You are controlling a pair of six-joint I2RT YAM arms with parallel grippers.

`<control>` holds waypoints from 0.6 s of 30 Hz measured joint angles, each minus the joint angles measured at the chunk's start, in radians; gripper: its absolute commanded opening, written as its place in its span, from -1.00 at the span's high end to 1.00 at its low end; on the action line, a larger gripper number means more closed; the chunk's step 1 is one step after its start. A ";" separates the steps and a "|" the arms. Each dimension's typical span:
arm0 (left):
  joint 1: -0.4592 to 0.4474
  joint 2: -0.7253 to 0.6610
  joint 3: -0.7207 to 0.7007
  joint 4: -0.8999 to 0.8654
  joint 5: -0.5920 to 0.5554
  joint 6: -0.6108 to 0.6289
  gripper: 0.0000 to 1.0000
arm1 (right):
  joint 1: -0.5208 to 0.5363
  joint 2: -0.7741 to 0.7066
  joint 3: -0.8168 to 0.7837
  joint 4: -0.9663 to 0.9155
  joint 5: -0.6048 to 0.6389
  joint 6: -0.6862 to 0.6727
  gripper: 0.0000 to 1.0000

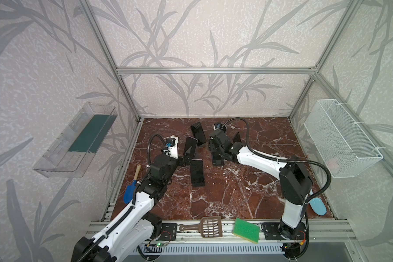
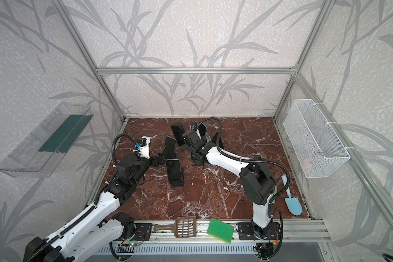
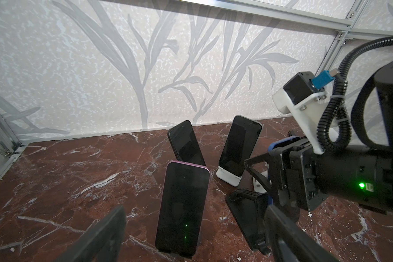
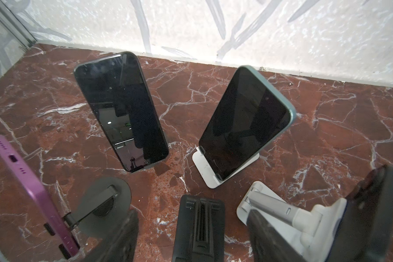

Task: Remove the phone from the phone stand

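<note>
**Q:** Where is the purple-cased phone (image 3: 183, 195)?

**A:** It stands near upright on its round-based stand (image 4: 104, 199), at about 10 o'clock from the centre of the marble table (image 1: 247, 199). In the left wrist view its dark screen faces the camera. The phone is seated on the stand, not lifted off.

**Q:** What is the state of the left gripper (image 3: 194, 212)?

**A:** Its jaws are wide apart. The fingers (image 3: 104, 236) flank the phone, one on each side. A gap shows between each finger and the case, so there is no contact.

**Q:** And the right gripper (image 4: 192, 212)?

**A:** It sits low over the table at about 12 o'clock from the centre, above a ribbed black stand (image 4: 200, 226). Its jaws are parted, one finger on each side of that stand with a gap at both sides. It holds nothing.

**Q:** What else is on the table?

**A:** Four more phones:
- A black phone (image 4: 120, 111) leans at 11 o'clock, just behind the purple-cased one.
- A teal-edged phone (image 4: 245, 122) rests on a white stand (image 4: 204, 167) toward 12 o'clock, near the back wall.
- A dark phone rests on another white stand, to the right of the teal-edged one.
- A front phone (image 1: 197, 172) stands at 6 o'clock of the purple-cased one, beside the left wrist.

On the front rail at 6 o'clock lie a green sponge (image 1: 245, 230) and a brown slotted scoop (image 1: 210, 226). A blue trowel (image 1: 129, 192) lies at the 8 o'clock edge.
</note>
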 measured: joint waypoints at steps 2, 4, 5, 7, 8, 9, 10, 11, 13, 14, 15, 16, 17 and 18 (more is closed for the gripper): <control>0.000 -0.008 -0.011 0.008 0.013 0.002 -0.92 | 0.000 -0.025 -0.016 -0.001 -0.014 0.000 -0.13; 0.000 -0.031 -0.035 0.018 0.021 0.006 -0.94 | -0.001 -0.064 -0.047 -0.005 -0.026 -0.002 -0.13; 0.000 -0.047 -0.050 0.026 0.022 0.008 -0.94 | -0.001 -0.081 -0.058 -0.008 -0.030 -0.004 -0.14; 0.000 -0.082 -0.085 0.041 0.024 0.009 -0.94 | -0.001 -0.128 -0.091 -0.019 -0.042 -0.014 -0.13; 0.000 -0.094 -0.098 0.048 0.024 0.010 -0.94 | -0.002 -0.149 -0.103 -0.027 -0.047 -0.019 -0.13; 0.000 -0.109 -0.113 0.055 0.023 0.010 -0.94 | -0.003 -0.174 -0.115 -0.039 -0.054 -0.022 -0.13; 0.000 -0.118 -0.122 0.062 0.020 0.011 -0.94 | -0.003 -0.193 -0.126 -0.048 -0.059 -0.023 -0.13; 0.000 -0.127 -0.131 0.067 0.018 0.014 -0.94 | -0.003 -0.214 -0.137 -0.056 -0.066 -0.023 -0.13; 0.000 -0.134 -0.135 0.071 0.013 0.018 -0.94 | -0.003 -0.259 -0.170 -0.072 -0.079 -0.019 -0.13; -0.001 -0.134 -0.135 0.072 0.012 0.018 -0.94 | -0.003 -0.279 -0.189 -0.077 -0.088 -0.018 -0.14; -0.001 -0.133 -0.135 0.073 0.010 0.018 -0.94 | -0.003 -0.299 -0.210 -0.084 -0.099 -0.014 -0.13; -0.001 -0.133 -0.135 0.074 0.010 0.018 -0.94 | -0.003 -0.320 -0.237 -0.091 -0.109 -0.010 -0.12; -0.001 -0.133 -0.135 0.074 0.010 0.018 -0.94 | -0.003 -0.335 -0.259 -0.100 -0.118 -0.003 -0.12; -0.001 -0.133 -0.135 0.074 0.010 0.018 -0.94 | -0.003 -0.347 -0.280 -0.111 -0.126 0.002 -0.12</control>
